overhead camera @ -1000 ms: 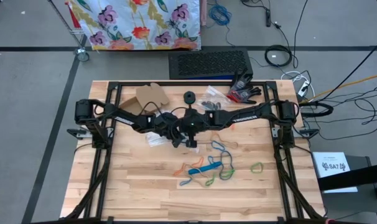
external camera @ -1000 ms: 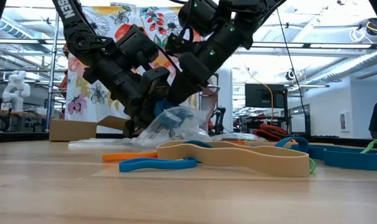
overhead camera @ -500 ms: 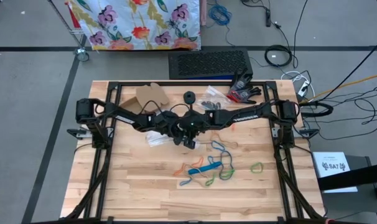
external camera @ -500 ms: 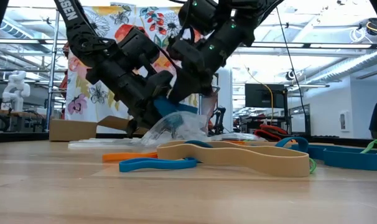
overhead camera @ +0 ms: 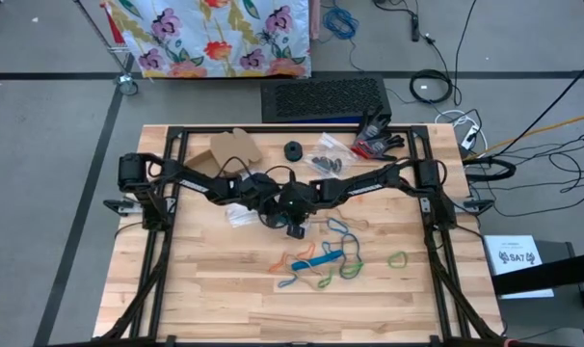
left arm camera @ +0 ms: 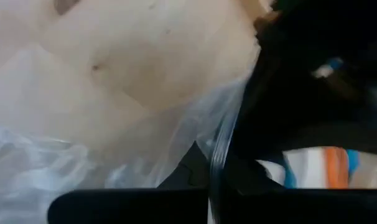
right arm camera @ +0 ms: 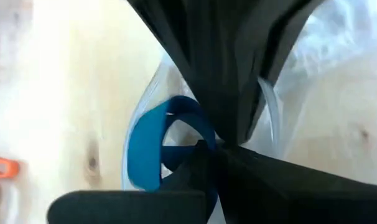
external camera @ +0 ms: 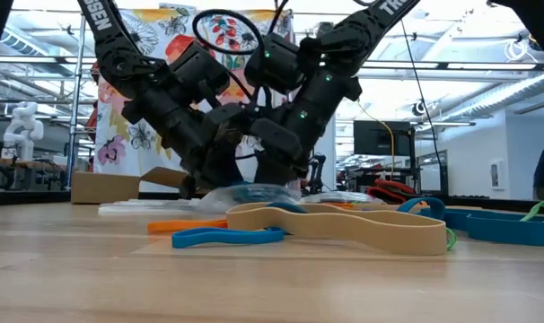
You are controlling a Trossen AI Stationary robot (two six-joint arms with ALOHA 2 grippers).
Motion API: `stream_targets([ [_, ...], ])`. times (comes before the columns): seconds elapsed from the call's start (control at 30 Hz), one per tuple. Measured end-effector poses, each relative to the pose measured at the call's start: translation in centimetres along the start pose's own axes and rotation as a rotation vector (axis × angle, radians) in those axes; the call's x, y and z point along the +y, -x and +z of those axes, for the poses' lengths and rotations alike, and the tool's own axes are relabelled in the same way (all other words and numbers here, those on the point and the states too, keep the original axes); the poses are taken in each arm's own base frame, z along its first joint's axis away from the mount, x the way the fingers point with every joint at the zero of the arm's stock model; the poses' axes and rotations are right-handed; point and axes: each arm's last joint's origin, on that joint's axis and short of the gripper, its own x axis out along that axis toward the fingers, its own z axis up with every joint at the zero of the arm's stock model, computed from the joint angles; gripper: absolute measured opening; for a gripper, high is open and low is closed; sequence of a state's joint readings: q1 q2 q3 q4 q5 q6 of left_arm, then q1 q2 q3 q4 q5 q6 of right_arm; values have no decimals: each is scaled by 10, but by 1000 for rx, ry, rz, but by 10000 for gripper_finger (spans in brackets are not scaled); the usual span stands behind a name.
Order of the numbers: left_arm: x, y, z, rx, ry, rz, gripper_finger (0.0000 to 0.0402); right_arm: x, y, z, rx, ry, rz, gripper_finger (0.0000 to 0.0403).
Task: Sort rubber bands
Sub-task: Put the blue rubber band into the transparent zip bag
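pinching clear bag point(external camera: 254, 193) w/ blue rubber band point(right arm camera: 148, 149) inside, prob., both hands closed: left hand point(overhead camera: 270, 205), right hand point(overhead camera: 290, 210).

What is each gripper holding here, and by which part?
The left gripper is shut on the clear plastic bag, seemingly at its edge. The right gripper is shut on a blue rubber band at the bag's mouth, pinching one side of the loop.

Blue, green, orange, tan rubber bands point(overhead camera: 323, 258) scattered flat on wood

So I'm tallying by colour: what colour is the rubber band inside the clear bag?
Blue. The rubber band shows best in the right wrist view.
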State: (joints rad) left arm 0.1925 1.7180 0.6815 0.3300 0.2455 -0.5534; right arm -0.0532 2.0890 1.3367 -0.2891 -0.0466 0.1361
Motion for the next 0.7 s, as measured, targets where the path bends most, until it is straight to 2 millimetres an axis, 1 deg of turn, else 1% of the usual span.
stream_targets([
  [0.07, -1, 0, 1, -5, -10, -18, 0, -1, 2, -1, -4, 0, -91, 0],
  [0.1, -2, 0, 1, -5, -15, -29, 0, -1, 3, 0, -10, 14, -104, 0],
  [0.2, -5, 1, 4, -23, -6, -73, 0, 1, 8, 2, -13, 65, -11, 0],
  [0.27, -8, 6, 8, -43, -12, -94, 0, 1, 11, 2, 16, 55, 53, 0],
  [0.33, -13, 12, 15, -81, -17, -116, 0, 2, 14, 1, 63, 52, 59, 0],
  [0.43, -19, 21, 20, -111, -43, -131, 0, -1, 16, 1, 55, 44, -91, 0],
  [0.47, -19, 24, 20, -113, -44, -128, 0, -2, 16, 2, 37, 45, -132, 0],
  [0.5, -20, 27, 21, -114, -48, -126, 0, -1, 16, 4, 24, 48, -130, 0],
  [0.6, -21, 32, 20, -111, -48, -92, 0, 2, 18, 9, 16, 91, -15, 0],
  [0.63, -21, 33, 20, -106, -44, -76, 0, 3, 18, 10, 10, 91, -14, 0],
  [0.7, -20, 33, 19, -99, -36, -57, 0, 3, 19, 12, -1, 78, -65, 0],
])
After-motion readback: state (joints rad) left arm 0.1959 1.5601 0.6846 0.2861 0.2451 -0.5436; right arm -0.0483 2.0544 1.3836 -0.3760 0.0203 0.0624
